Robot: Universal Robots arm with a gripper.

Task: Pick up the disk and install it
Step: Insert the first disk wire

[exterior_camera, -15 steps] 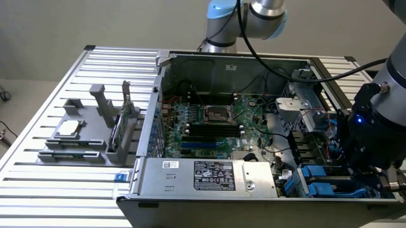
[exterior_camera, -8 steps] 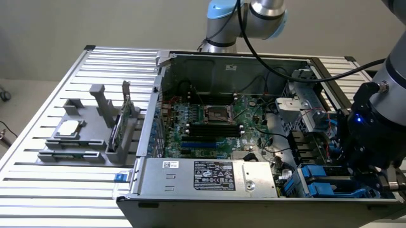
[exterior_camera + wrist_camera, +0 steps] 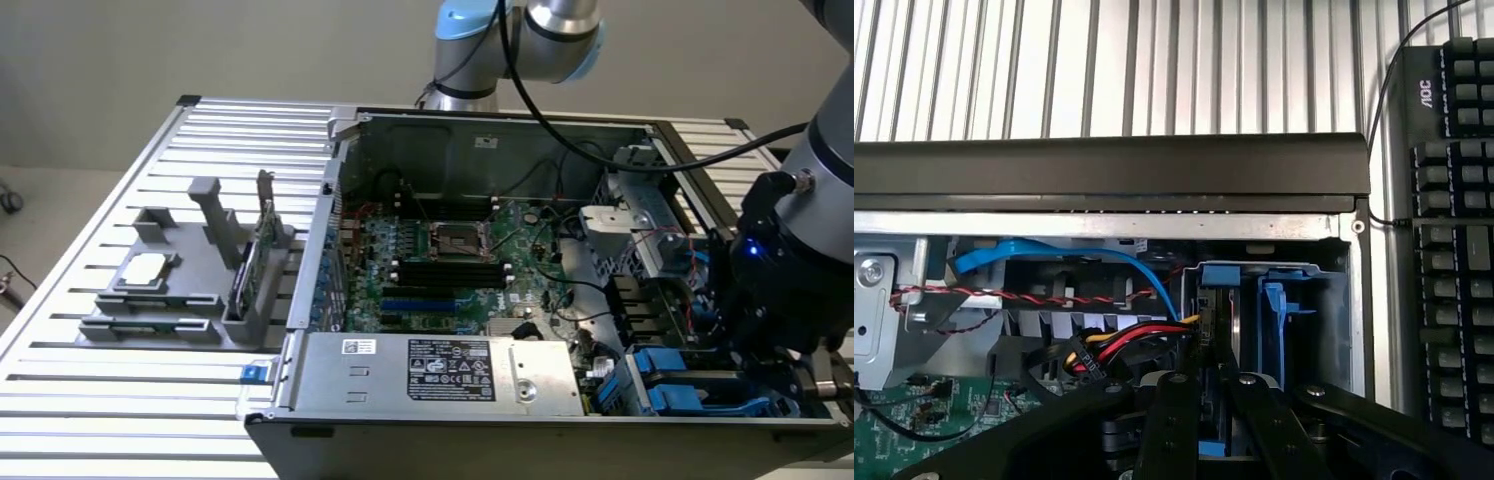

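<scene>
Blue-framed disk (image 3: 1214,330) sits on edge in the bay at the case (image 3: 534,420) corner; gripper (image 3: 1206,405) fingers (image 3: 1166,425) pinch it from above; it looks nearly installed, not yet released.

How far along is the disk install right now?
Looks nearly done, though full seating is hard to confirm. The gripper is down at the drive bay in the corner of the open computer case, its black fingers around the upright grey metal disk with the blue plastic carrier frame, which stands inside the bay beside a blue plastic bracket. The disk is not yet released.
</scene>
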